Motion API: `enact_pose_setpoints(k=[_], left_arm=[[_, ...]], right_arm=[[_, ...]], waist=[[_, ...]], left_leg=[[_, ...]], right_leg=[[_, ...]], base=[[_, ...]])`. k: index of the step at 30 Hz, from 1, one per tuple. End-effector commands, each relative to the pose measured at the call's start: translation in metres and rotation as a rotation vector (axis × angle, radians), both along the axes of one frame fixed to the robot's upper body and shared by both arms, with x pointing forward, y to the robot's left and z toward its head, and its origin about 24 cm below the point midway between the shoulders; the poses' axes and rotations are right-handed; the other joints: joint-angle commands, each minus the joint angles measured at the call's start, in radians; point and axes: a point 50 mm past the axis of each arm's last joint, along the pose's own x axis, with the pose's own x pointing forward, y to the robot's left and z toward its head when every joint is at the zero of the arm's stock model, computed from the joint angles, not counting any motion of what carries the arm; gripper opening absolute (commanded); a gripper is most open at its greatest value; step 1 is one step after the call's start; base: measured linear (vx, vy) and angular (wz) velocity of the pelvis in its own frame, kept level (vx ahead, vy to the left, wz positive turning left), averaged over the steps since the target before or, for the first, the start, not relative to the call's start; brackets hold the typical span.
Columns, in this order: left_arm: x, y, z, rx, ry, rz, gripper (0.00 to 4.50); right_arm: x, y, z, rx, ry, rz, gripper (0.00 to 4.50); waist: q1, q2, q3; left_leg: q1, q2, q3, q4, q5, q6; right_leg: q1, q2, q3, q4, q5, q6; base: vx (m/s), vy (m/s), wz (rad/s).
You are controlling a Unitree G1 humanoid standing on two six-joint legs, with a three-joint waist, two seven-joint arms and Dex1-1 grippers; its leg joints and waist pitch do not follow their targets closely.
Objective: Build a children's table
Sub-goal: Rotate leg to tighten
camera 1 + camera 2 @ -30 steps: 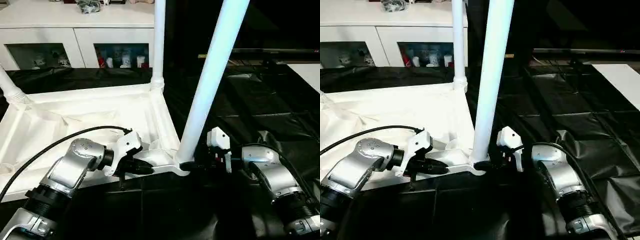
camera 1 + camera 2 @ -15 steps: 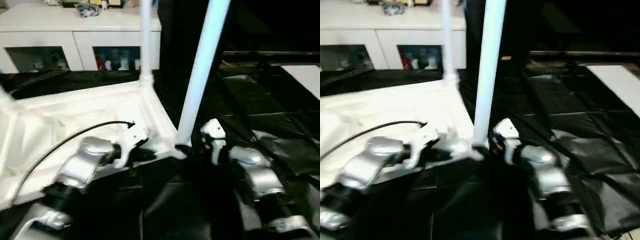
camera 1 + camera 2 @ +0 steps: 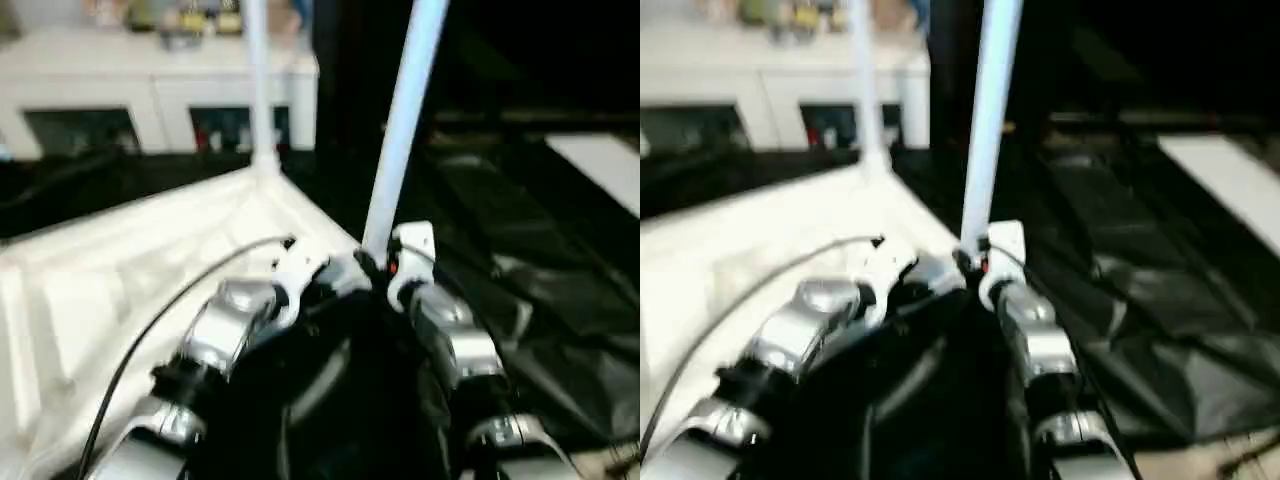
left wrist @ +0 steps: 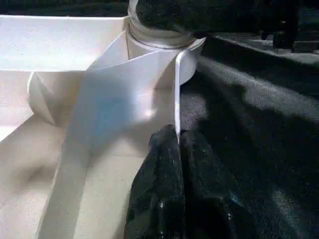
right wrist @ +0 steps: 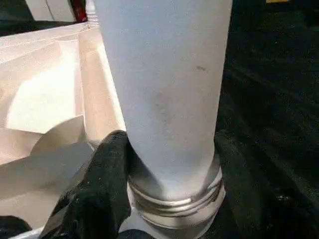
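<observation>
The white tabletop (image 3: pixel 120 290) lies upside down on black sheeting. One white leg (image 3: pixel 400 130) stands in its near corner socket, and another leg (image 3: pixel 257 90) stands at the far corner. My left gripper (image 3: pixel 325 283) is shut on the tabletop's thin rim (image 4: pixel 175 99) just beside that near socket, with its black fingers (image 4: pixel 159 164) pinching the wall. My right gripper (image 3: pixel 372 265) is closed around the base of the near leg (image 5: pixel 164 89), one black finger (image 5: pixel 109 179) pressed against it just above the socket's collar (image 5: pixel 174 204).
A white cabinet (image 3: pixel 150 80) with glass doors stands along the back. Crinkled black sheeting (image 3: pixel 520 230) covers the floor to the right, with a pale patch (image 3: pixel 600 160) at the far right edge.
The whole picture has swung and blurred, so the camera has moved. Both grippers have shifted sideways, the left on the rim and the right at the leg's base.
</observation>
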Motion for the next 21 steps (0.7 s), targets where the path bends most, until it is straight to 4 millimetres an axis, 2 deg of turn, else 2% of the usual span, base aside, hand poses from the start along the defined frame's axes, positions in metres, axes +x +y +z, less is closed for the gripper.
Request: enact_pose_setpoints(k=[1, 2, 4, 8, 9, 12, 13, 14, 16, 17, 21], left_arm=[[-0.012, -0.01, -0.017, 0.026, 0.08, -0.068, 0.0], [-0.012, -0.009, -0.017, 0.026, 0.078, -0.083, 0.0], [-0.013, -0.006, -0.017, 0.026, 0.08, -0.104, 0.0], [-0.016, 0.005, -0.014, 0.025, 0.082, -0.162, 0.0], [-0.017, 0.009, -0.013, 0.032, 0.089, -0.174, 0.0], [-0.018, 0.02, -0.013, 0.052, 0.104, -0.191, 0.0], [-0.02, 0.03, -0.012, 0.057, 0.111, -0.217, 0.0], [-0.02, 0.032, -0.012, 0.057, 0.112, -0.227, 0.0], [-0.021, 0.035, -0.011, 0.058, 0.117, -0.238, 0.0], [-0.023, 0.038, -0.009, 0.055, 0.111, -0.278, 0.0], [-0.033, 0.043, 0.002, -0.005, 0.109, -0.405, 0.0]], right_arm=[[-0.011, 0.036, -0.003, 0.028, 0.017, 0.197, 2.87], [-0.011, 0.033, -0.002, 0.038, 0.015, 0.191, 2.87], [-0.009, 0.027, -0.001, 0.041, 0.004, 0.187, 2.85], [-0.007, 0.01, 0.004, -0.061, -0.055, 0.255, 3.38], [-0.006, 0.003, 0.005, -0.097, -0.065, 0.286, 3.38], [-0.004, -0.014, 0.009, -0.164, -0.075, 0.363, 3.38], [-0.007, -0.029, 0.018, -0.192, -0.104, 0.489, 3.38], [-0.009, -0.032, 0.021, -0.195, -0.111, 0.521, 3.38], [-0.012, -0.035, 0.023, -0.198, -0.119, 0.567, 3.38], [-0.017, -0.041, 0.025, -0.211, -0.117, 0.646, 3.38], [-0.03, -0.052, 0.025, -0.23, -0.075, 0.802, 3.38]], waist=[[-0.011, 0.009, -0.03], [-0.011, 0.007, -0.029], [-0.01, 0.003, -0.03], [-0.009, 0.003, -0.035], [-0.009, 0.001, -0.035], [-0.003, 0.003, -0.041], [-0.001, 0.005, -0.042], [0.002, 0.006, -0.042], [0.004, 0.004, -0.041], [0.003, 0.004, -0.041], [0.005, 0.003, -0.038]], left_leg=[[-0.01, 0.044, -0.016, -0.099, -0.251, -0.008], [-0.002, 0.044, -0.015, -0.1, -0.31, -0.015], [0.003, 0.044, -0.014, -0.1, -0.331, -0.012], [-0.003, 0.046, -0.008, -0.101, -0.231, 0.01], [-0.004, 0.045, -0.007, -0.099, -0.216, 0.015], [-0.001, 0.045, -0.002, -0.09, -0.132, 0.04], [-0.001, 0.045, 0.001, -0.086, -0.095, 0.058], [-0.003, 0.045, 0.001, -0.082, -0.085, 0.075], [-0.002, 0.045, 0.003, -0.082, -0.082, 0.093], [-0.001, 0.046, 0.003, -0.083, -0.092, 0.101], [0.002, 0.054, 0.004, -0.085, -0.116, 0.106]], right_leg=[[0.03, -0.042, 0.041, -0.094, -0.153, -0.172], [0.024, -0.046, 0.048, -0.104, -0.225, -0.16], [0.023, -0.051, 0.055, -0.113, -0.258, -0.154], [0.03, -0.05, 0.054, -0.107, -0.142, -0.171], [0.031, -0.049, 0.054, -0.107, -0.13, -0.173], [0.038, -0.047, 0.052, -0.097, -0.014, -0.201], [0.038, -0.045, 0.052, -0.092, 0.049, -0.216], [0.042, -0.043, 0.051, -0.089, 0.086, -0.224], [0.041, -0.043, 0.051, -0.088, 0.107, -0.234], [0.042, -0.044, 0.049, -0.089, 0.095, -0.241], [0.041, -0.046, 0.05, -0.089, 0.059, -0.257]], base=[[0.0, 0.0, 0.0], [0.0, 0.0, 0.0], [0.0, 0.0, 0.0], [0.0, 0.0, 0.0], [0.0, 0.0, 0.0], [0.0, 0.0, 0.0], [0.0, 0.0, 0.0], [0.0, 0.0, 0.0], [0.0, 0.0, 0.0], [0.0, 0.0, 0.0], [0.0, 0.0, 0.0]])
